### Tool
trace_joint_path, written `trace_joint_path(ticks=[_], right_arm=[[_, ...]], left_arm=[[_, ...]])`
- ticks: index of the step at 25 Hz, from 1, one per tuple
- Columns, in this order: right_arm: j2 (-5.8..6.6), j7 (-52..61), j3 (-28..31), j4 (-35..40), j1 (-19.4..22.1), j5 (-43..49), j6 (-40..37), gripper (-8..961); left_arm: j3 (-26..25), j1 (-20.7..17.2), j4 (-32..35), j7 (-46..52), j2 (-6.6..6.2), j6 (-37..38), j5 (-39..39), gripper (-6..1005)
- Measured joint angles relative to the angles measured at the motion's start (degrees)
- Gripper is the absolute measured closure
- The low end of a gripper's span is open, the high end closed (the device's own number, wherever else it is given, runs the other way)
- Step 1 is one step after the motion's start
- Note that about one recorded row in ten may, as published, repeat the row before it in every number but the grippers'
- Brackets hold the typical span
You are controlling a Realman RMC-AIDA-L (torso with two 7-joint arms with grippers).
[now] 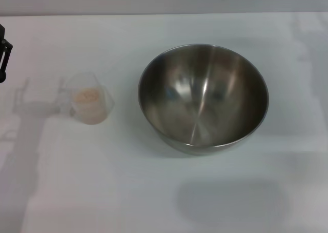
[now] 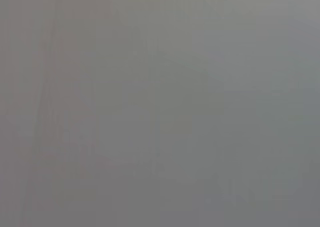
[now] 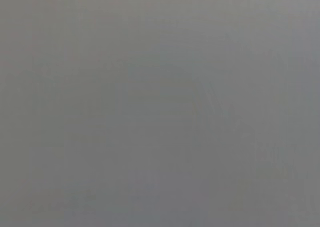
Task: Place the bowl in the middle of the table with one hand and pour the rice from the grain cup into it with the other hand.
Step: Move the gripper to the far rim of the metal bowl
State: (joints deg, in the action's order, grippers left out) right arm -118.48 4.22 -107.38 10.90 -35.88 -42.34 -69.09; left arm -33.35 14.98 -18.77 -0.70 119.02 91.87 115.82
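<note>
The steel bowl [image 1: 203, 98] stands upright and empty on the white table [image 1: 154, 192], a little right of the middle. The clear grain cup [image 1: 89, 104] stands upright to its left, apart from it, with pale rice [image 1: 87, 96] inside. A black part of my left gripper [image 1: 4, 53] shows at the far left edge, well away from the cup and holding nothing that I can see. My right gripper is out of view. Both wrist views show only plain grey.
The table's far edge [image 1: 164, 14] runs along the top of the head view, with a grey wall behind it. Bare tabletop lies in front of the bowl and the cup.
</note>
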Motion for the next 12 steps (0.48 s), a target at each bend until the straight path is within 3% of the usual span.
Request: trace_joint_path(ticks=[3, 5, 6, 7, 8, 10, 12], right_arm=[[0.03, 0.0, -0.6, 1.9, -0.2, 3.4, 1.0, 281], [0.69, 0.2, -0.3, 6.5, 0.7, 7.3, 5.6, 281], [1.17, 0.4, 0.1, 10.0, 1.7, 8.7, 9.3, 281], [2.25, 0.6, 1.6, 19.4, 4.4, 12.1, 19.9, 281], [2.25, 0.6, 1.6, 19.4, 4.4, 12.1, 19.9, 282], [2.57, 0.6, 4.6, 29.6, 6.8, 17.1, 32.7, 282], [2.13, 0.6, 7.0, 37.7, 8.8, 22.1, 43.7, 282]], left_arm=[[-0.2, 0.0, -0.2, 0.0, 0.08, -0.2, -0.1, 158], [-0.2, 0.0, -0.2, 0.0, 0.07, -0.2, -0.1, 158], [-0.3, 0.0, -0.1, 0.0, 0.02, -0.3, -0.2, 158], [-0.4, 0.0, -0.1, 0.0, 0.00, -0.3, -0.2, 158], [-0.4, 0.0, -0.1, 0.0, 0.00, -0.3, -0.2, 158], [-0.4, 0.0, -0.1, 0.0, -0.02, -0.3, -0.2, 158], [-0.6, 0.1, 0.1, 0.0, -0.04, -0.4, -0.2, 158]])
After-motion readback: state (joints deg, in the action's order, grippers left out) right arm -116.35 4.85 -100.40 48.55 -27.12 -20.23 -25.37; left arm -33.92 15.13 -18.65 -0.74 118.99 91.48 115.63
